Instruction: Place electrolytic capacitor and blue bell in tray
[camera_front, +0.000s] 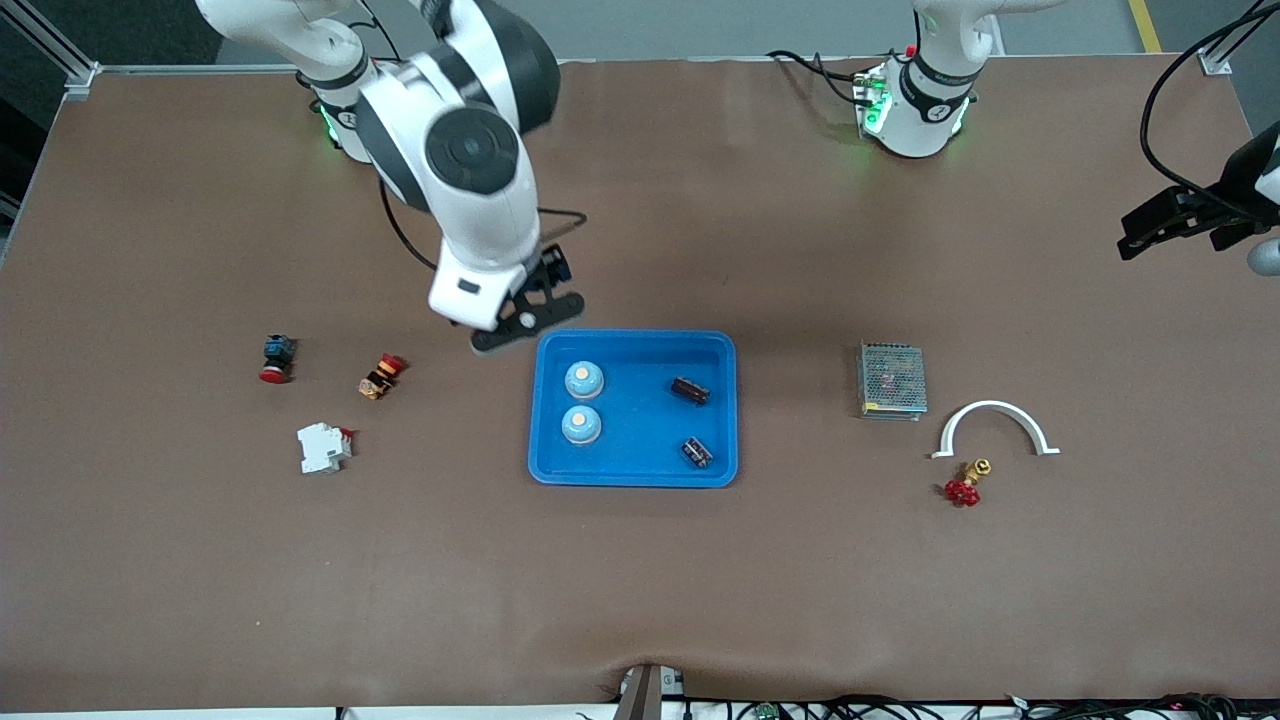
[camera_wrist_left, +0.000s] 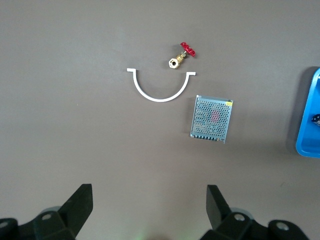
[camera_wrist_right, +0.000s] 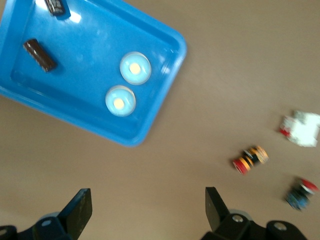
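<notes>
Front view has the blue tray (camera_front: 633, 472) at mid-table, holding two electrolytic capacitors (camera_front: 696, 452) toward the left arm's end and two blue bells (camera_front: 581, 425) toward the right arm's. Up over the table just off the tray's corner, the right gripper (camera_front: 527, 325) hangs with jaws wide and empty. Left gripper (camera_front: 1165, 222) waits over the table's edge at its own end, jaws spread too.
</notes>
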